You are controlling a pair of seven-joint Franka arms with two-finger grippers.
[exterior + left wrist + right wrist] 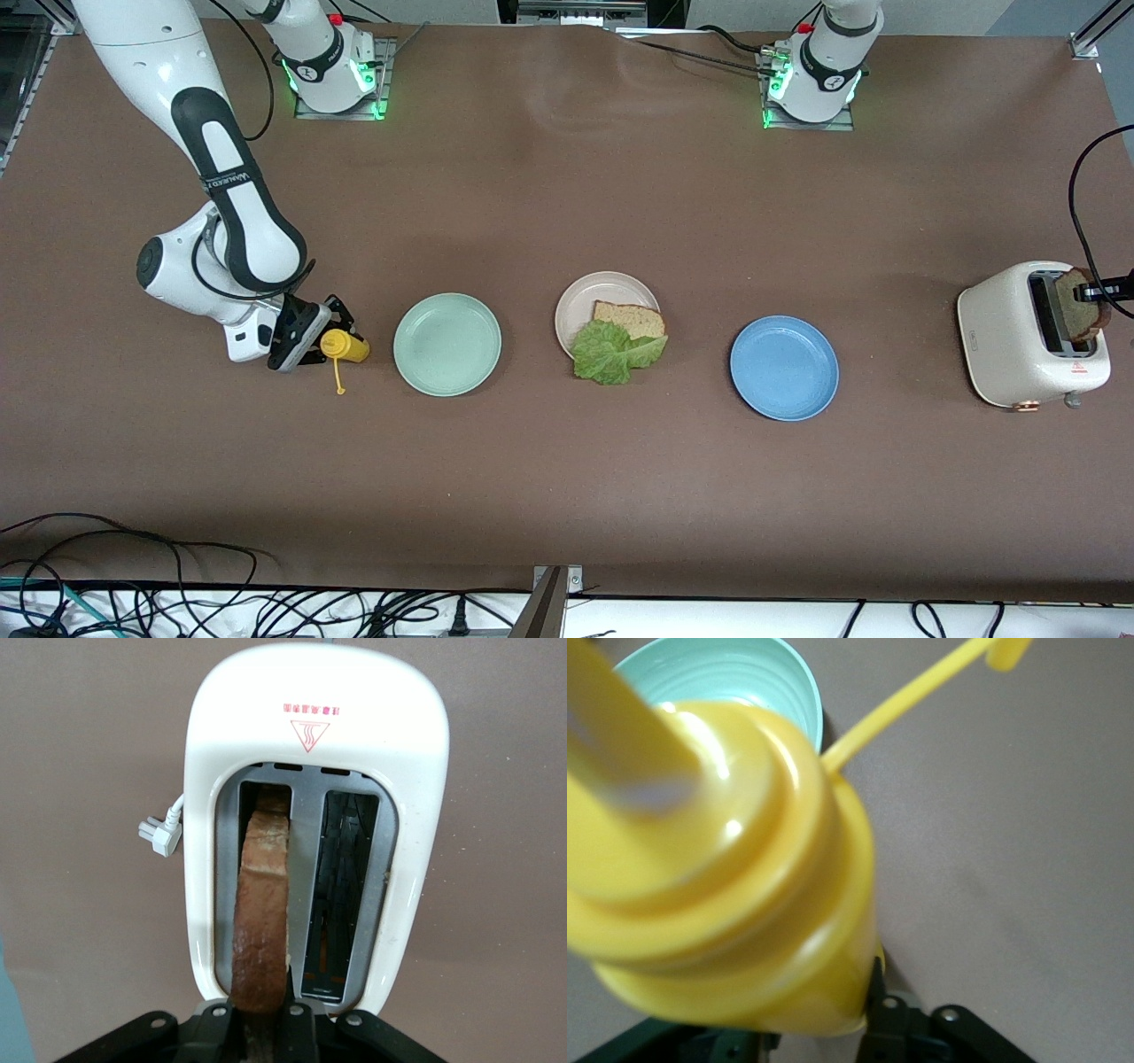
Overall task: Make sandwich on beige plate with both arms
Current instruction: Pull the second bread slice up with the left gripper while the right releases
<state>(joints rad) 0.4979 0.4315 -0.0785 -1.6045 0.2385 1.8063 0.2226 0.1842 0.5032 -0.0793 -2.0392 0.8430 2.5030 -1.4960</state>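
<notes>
Brown table (567, 496), covered edge to edge in one matte sheet. Right arm (221, 204), white with black bands, reaching down at its own end of the table. White two-slot toaster (1019, 341) at the left arm's end, its plug (159, 835) lying loose on the table beside it. Three round plates in a row: mint green plate (447, 344) toward the right arm's end, beige plate (589, 301) in the middle, blue plate (784, 368) toward the left arm's end. On the beige plate, one brown bread slice (631, 319) with a ruffled lettuce leaf (611, 353) overlapping it and hanging over the plate's nearer rim; no top slice on it. Second toast slice (264, 904) standing in one toaster slot, the other slot vacant. Left gripper (266, 1028) over the toaster, fingers pinched onto the toast's upper edge. Right gripper (312, 335) beside the mint plate, fingers around a yellow squeeze bottle (345, 346); how tightly is hard to say. Yellow cap tether (339, 379) trailing from the bottle.
</notes>
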